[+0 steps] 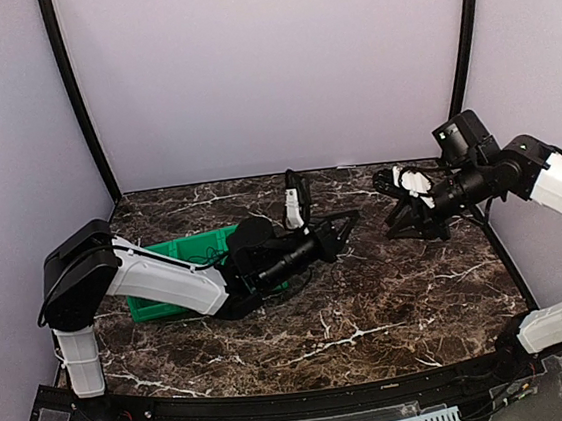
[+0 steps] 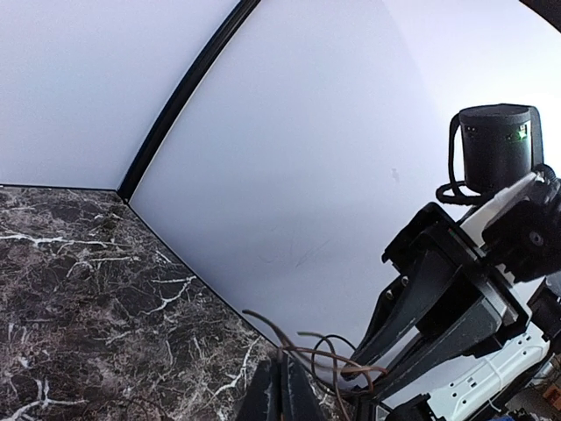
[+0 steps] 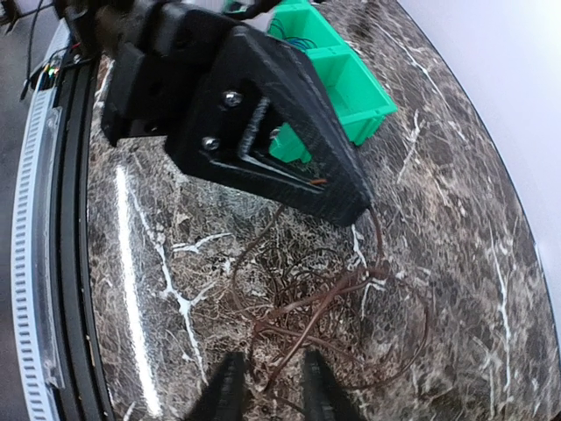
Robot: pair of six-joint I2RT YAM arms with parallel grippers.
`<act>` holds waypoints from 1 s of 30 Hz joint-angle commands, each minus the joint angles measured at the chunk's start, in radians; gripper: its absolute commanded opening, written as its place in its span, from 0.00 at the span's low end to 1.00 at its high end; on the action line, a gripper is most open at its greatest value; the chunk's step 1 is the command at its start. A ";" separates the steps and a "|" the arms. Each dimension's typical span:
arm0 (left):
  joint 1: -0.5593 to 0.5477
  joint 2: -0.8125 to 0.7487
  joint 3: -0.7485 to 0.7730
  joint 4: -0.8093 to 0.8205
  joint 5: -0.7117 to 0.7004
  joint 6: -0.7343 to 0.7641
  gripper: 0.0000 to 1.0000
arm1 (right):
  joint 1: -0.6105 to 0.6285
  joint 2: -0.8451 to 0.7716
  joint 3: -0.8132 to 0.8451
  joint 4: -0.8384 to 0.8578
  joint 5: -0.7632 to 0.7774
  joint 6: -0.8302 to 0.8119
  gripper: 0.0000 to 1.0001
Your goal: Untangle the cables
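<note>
Green compartment bin (image 3: pixel 372 103) has thin cords (image 3: pixel 294 39) in one compartment. Left gripper (image 3: pixel 355 206) pressed together, pinching brown cable (image 3: pixel 333 298). Right gripper (image 3: pixel 273 390) slightly spread beside its loops.

Table (image 1: pixel 391 299) – dark brown marble, white veining. Bin (image 1: pixel 170 252) bright green. Cable (image 3: pixel 333 298) coppery brown. Left gripper (image 3: pixel 355 206) matte black – walls (image 1: pixel 266 71) pale lilac.

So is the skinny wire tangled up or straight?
Tangled. The thin cable curls in a bunch of overlapping loops that cross each other, trailing from the shut left gripper, which pinches one strand.
</note>
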 commanded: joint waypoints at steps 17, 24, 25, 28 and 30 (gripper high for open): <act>0.085 -0.387 0.121 -0.801 -0.189 0.229 0.00 | -0.115 -0.058 -0.231 0.337 -0.164 0.114 0.76; 0.113 -0.425 0.273 -1.050 -0.290 0.337 0.00 | -0.137 0.085 -0.355 0.464 -0.143 0.110 0.84; 0.127 -0.426 0.281 -1.075 -0.291 0.346 0.00 | -0.136 0.108 -0.357 0.463 -0.115 0.110 0.85; 0.159 -0.421 0.301 -1.131 -0.292 0.354 0.00 | -0.136 0.115 -0.385 0.467 -0.121 0.109 0.86; 0.172 -0.417 0.303 -1.153 -0.292 0.356 0.00 | -0.136 0.105 -0.402 0.479 -0.123 0.108 0.87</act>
